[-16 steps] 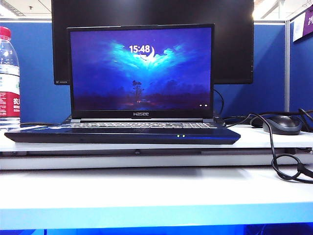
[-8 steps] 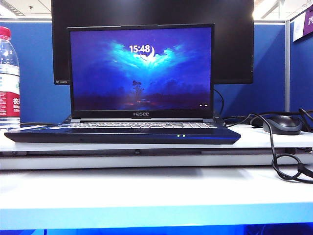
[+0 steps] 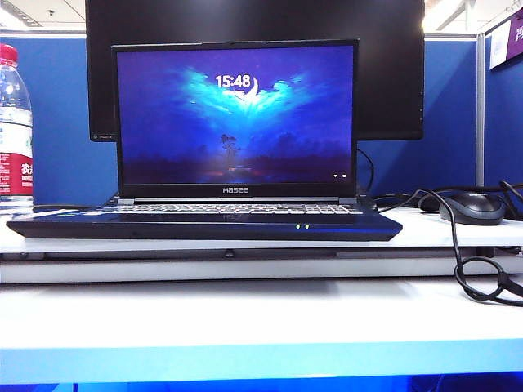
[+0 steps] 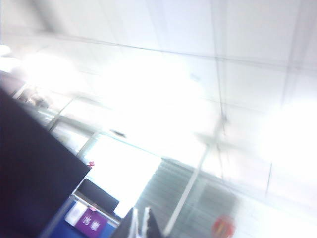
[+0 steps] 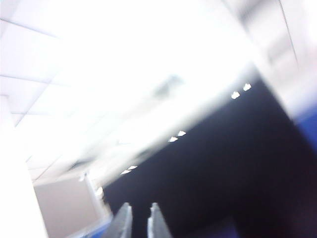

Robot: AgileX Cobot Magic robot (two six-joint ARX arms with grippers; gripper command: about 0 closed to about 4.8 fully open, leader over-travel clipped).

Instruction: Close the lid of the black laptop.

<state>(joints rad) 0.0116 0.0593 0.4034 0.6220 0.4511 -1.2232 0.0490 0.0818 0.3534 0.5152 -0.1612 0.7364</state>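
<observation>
White desk surface (image 3: 245,314) carries the wide black laptop (image 3: 204,224), its thin black lid (image 3: 235,118) upright before a larger black monitor (image 3: 391,73). Right of the laptop lies a dark mouse (image 3: 471,207); left, a plastic bottle (image 3: 15,131). Left gripper (image 4: 140,224) and right gripper (image 5: 137,220) point ceilingward, blurred; finger state unclear.

Both wrist views show pale grey, blurred tool fingertips (image 5: 124,223).

Glossy black laptop (image 3: 204,227), probably plastic.
</observation>
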